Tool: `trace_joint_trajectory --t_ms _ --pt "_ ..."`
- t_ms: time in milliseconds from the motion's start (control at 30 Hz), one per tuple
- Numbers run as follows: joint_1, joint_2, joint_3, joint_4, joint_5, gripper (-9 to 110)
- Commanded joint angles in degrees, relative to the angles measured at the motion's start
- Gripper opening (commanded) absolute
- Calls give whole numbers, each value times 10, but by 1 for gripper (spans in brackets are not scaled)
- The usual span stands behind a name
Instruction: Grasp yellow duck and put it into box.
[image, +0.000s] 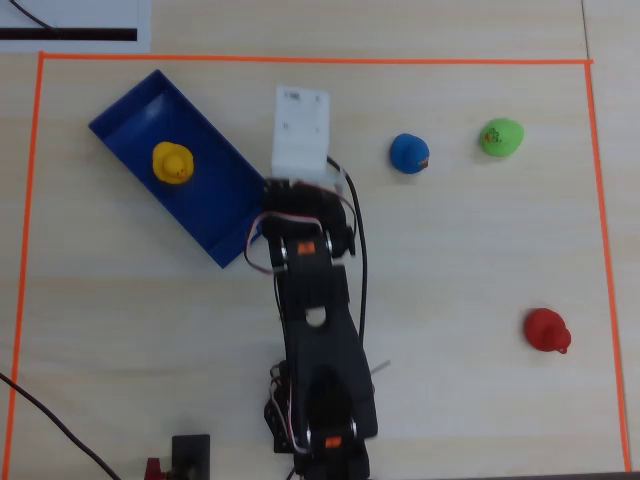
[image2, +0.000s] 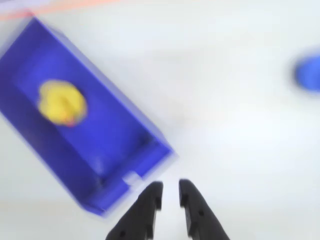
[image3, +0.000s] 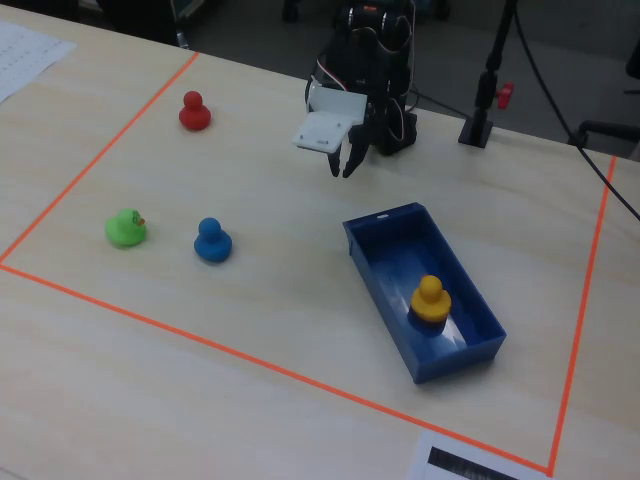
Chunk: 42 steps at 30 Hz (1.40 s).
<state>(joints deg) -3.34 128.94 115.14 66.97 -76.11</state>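
The yellow duck (image: 172, 163) (image2: 62, 102) (image3: 430, 298) sits upright inside the blue box (image: 215, 205) (image2: 115, 140) (image3: 385, 270), toward its far end from the arm. My gripper (image2: 170, 189) (image3: 343, 168) hovers above the bare table just off the box's near end wall, apart from it. Its two black fingers stand a narrow gap apart with nothing between them. In the overhead view the white wrist block (image: 300, 130) hides the fingers.
A blue duck (image: 408, 153) (image3: 211, 240), a green duck (image: 501, 137) (image3: 125, 228) and a red duck (image: 547, 330) (image3: 194, 111) stand on the table away from the box. Orange tape (image: 300, 60) frames the work area. The arm base (image: 325, 420) stands at the lower middle of the overhead view.
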Motion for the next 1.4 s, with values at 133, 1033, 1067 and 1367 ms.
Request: trace_joint_trajectory --t_ms 133,1033,1067,1367 --pt "-1 584 533 111 -32 0" --pt "-20 608 631 93 -88 0" --pt "-20 608 631 93 -88 0" --pt "-20 608 631 93 -89 0"
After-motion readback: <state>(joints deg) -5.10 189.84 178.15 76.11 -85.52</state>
